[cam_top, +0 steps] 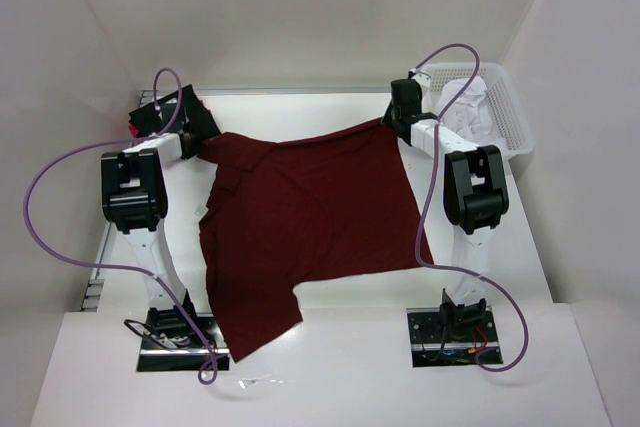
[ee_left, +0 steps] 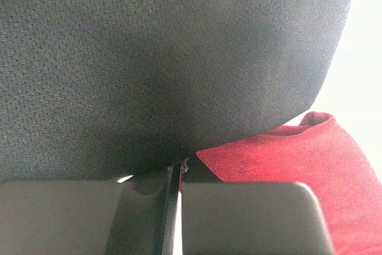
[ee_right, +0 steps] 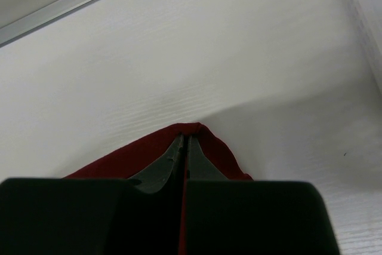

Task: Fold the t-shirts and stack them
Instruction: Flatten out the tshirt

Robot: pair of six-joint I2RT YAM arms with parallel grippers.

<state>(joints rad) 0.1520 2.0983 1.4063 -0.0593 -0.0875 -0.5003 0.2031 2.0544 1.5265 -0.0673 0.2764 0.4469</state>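
Note:
A large dark maroon t-shirt [cam_top: 310, 217] lies spread on the white table, one sleeve hanging toward the near edge. My left gripper [cam_top: 205, 143] is shut on its far left corner; in the left wrist view the jaws [ee_left: 179, 168] meet with a red sliver between them and maroon cloth [ee_left: 298, 153] to the right. A folded black t-shirt [ee_left: 167, 58] fills that view just ahead; from above the black t-shirt [cam_top: 188, 107] rests at the far left on a pink one [cam_top: 134, 130]. My right gripper [ee_right: 187, 140] is shut on the maroon shirt's far right corner [cam_top: 392, 125].
A white plastic basket [cam_top: 512, 122] holding white cloth [cam_top: 468, 107] stands at the far right, close behind the right arm. White walls enclose the table on three sides. Purple cables loop out from both arms.

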